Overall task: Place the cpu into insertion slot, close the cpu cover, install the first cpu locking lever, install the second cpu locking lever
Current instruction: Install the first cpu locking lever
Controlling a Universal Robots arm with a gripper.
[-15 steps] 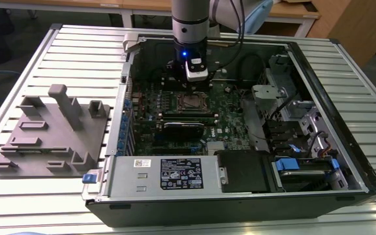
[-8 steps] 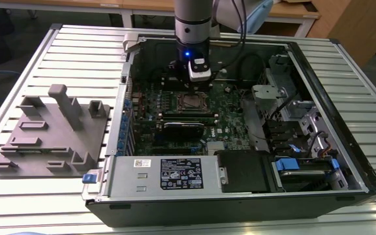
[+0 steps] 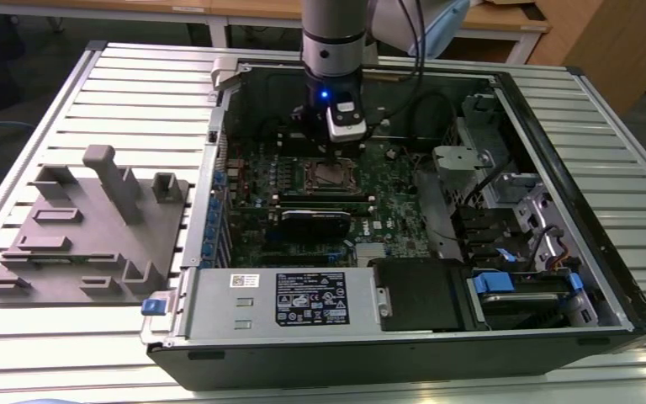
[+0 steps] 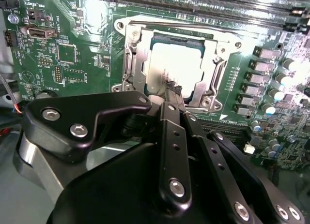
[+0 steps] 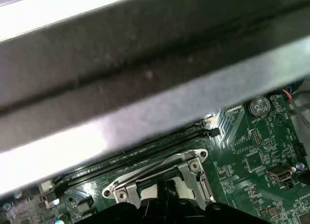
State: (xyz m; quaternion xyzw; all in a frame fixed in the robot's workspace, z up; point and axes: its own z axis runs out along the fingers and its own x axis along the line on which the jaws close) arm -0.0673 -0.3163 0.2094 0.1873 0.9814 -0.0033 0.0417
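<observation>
- The cpu [image 4: 173, 64] is seen seated in the insertion slot [image 4: 137, 50] of the green motherboard [image 4: 82, 35], framed by the cpu cover [image 4: 215, 71].
- The tool [image 4: 170, 91] is held just above the cpu's edge, its fingers pressed together with nothing between them.

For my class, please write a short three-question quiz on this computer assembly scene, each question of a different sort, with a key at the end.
1. True or false: the chip already lies inside the socket on the green board.
2. Multiple choice: in the exterior view, the grey plastic tray sits (A) inside the computer case, (B) on the table at the exterior view's left of the case, (C) on top of the power supply.
3. Fill in: in the second wrist view, the gripper hangs just above the edge of the ____.

Key: 1 true; 2 B; 3 chip.
</observation>
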